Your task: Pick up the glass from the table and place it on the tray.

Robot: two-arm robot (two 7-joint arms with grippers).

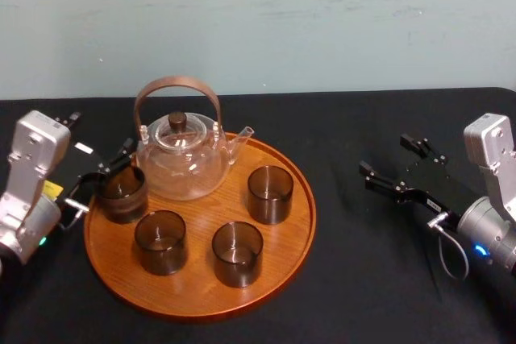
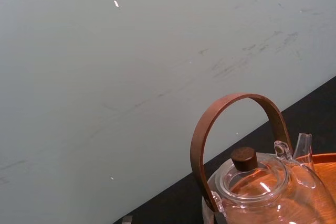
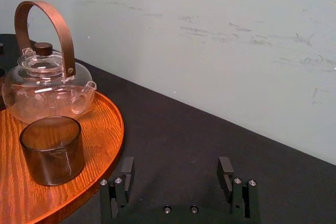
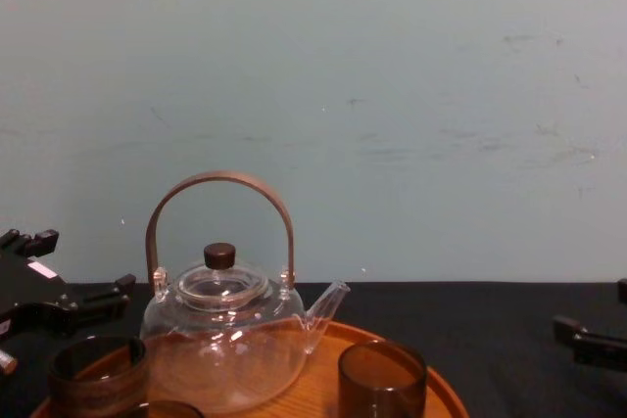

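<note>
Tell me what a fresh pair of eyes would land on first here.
The clear teapot stands at the back of the round orange tray, with three dark glasses in front of it. Next comes the left hand at the tray's left edge, open beside a fourth glass that sits on the tray. The right hand hangs open over the black table, right of the tray.

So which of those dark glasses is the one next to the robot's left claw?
Find the round wooden tray with the clear teapot on it. The glass stands at the tray's left edge, just left of the teapot. Unlike the other three tumblers, it is nearest the open left gripper; the right gripper is parked over the table, far right.
</note>
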